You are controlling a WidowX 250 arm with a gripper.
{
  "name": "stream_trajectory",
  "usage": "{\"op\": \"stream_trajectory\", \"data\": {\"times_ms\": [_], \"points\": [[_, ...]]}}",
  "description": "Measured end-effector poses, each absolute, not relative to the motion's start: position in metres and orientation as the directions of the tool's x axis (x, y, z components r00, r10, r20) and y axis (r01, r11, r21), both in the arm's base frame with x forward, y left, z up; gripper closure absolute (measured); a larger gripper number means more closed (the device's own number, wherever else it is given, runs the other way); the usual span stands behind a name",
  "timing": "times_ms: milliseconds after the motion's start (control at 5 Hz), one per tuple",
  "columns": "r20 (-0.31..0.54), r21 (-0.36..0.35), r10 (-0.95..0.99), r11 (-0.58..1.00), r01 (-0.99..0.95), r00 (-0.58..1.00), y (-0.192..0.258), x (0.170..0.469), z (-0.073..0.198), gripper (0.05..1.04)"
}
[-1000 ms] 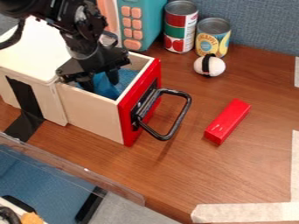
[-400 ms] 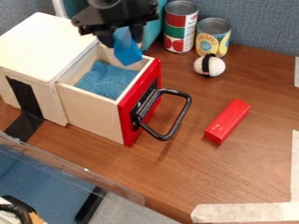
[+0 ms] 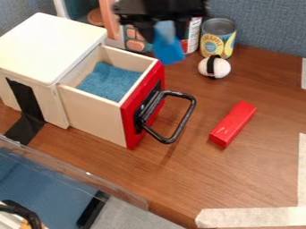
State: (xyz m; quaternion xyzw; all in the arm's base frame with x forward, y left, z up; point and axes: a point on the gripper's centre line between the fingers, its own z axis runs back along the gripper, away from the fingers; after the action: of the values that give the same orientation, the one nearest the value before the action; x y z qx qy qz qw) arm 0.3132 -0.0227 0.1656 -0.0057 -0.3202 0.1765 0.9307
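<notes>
- My end effector (image 3: 164, 36) is near the top edge, its fingers closed on a blue block (image 3: 168, 50) only as far as the block's width lets them.
- The blue block hangs tilted between those fingers, raised above the desk (image 3: 239, 156), and in view it lies just beyond the far corner of the open drawer (image 3: 91, 108).
- Inside the drawer I see a blue cloth (image 3: 108, 81); the red front (image 3: 131, 120) carries a black handle (image 3: 177, 133) that juts out over the desk.
- The white cabinet (image 3: 48, 44) stands behind the drawer, a black strip (image 3: 24, 100) down its side.
- Closest behind me are a toy appliance (image 3: 112, 27) with orange buttons and a can (image 3: 192, 36) that I partly cover.
- Beside that stands a yellow-and-blue can (image 3: 217, 40), with a white ball (image 3: 222, 68) banded in black near its base.
- A red block (image 3: 233, 124) lies right of the handle, apart from it.
</notes>
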Motion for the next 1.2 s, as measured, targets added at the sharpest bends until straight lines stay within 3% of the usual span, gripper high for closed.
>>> {"op": "stream_trajectory", "data": {"times_ms": [200,600,1200], "points": [[0.540,-0.018,0.199,0.974,-0.226,0.817,-0.057,0.312,0.152,0.534],[0.494,0.261,-0.011,0.956,-0.137,0.870,-0.104,0.304,0.108,0.534],[0.457,0.339,-0.135,0.940,-0.032,0.879,-0.130,0.283,0.070,0.534]]}}
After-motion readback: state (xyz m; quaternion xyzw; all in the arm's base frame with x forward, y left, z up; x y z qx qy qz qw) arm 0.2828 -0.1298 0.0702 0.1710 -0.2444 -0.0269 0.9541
